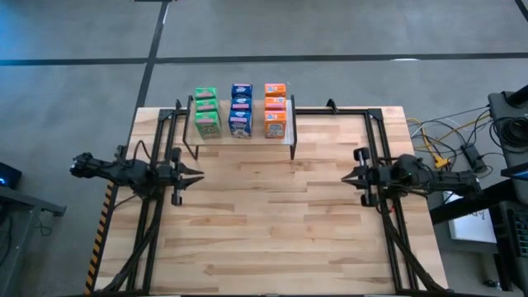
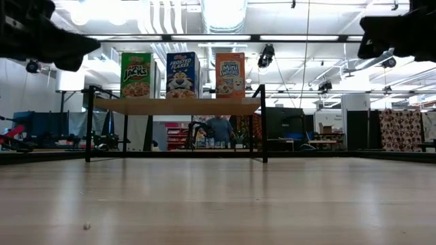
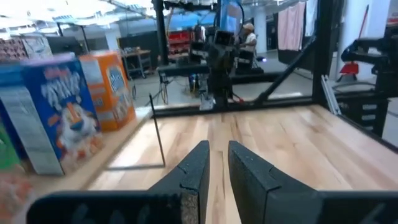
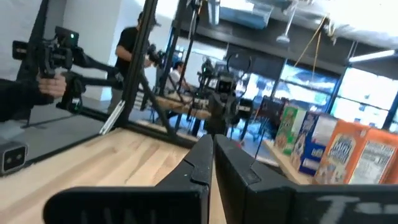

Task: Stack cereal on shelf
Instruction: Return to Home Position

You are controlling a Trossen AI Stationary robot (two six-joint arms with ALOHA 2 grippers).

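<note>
The cereal boxes stand upright in three rows on the shelf (image 1: pixel 282 143), a low wood board on thin black legs at the table's far middle. The rows are green (image 1: pixel 206 112), blue (image 1: pixel 241 109) and orange (image 1: pixel 275 109). The low view shows a green (image 2: pixel 137 75), a blue (image 2: pixel 182 75) and an orange (image 2: pixel 230 75) front side by side. My left gripper (image 1: pixel 196 175) hovers near the table's left side, pointing level toward the middle. A narrow gap shows between its fingers (image 3: pixel 217 155), with nothing in it. My right gripper (image 1: pixel 346 176) hovers at the right, facing it, shut and empty (image 4: pixel 212 149).
Bare wooden tabletop (image 1: pixel 272 223) lies between the two grippers and toward the near edge. Black frame rails (image 1: pixel 379 148) run along both sides of the table. Cables and gear (image 1: pixel 462 153) sit off its right edge. People (image 4: pixel 134 43) stand in the room beyond.
</note>
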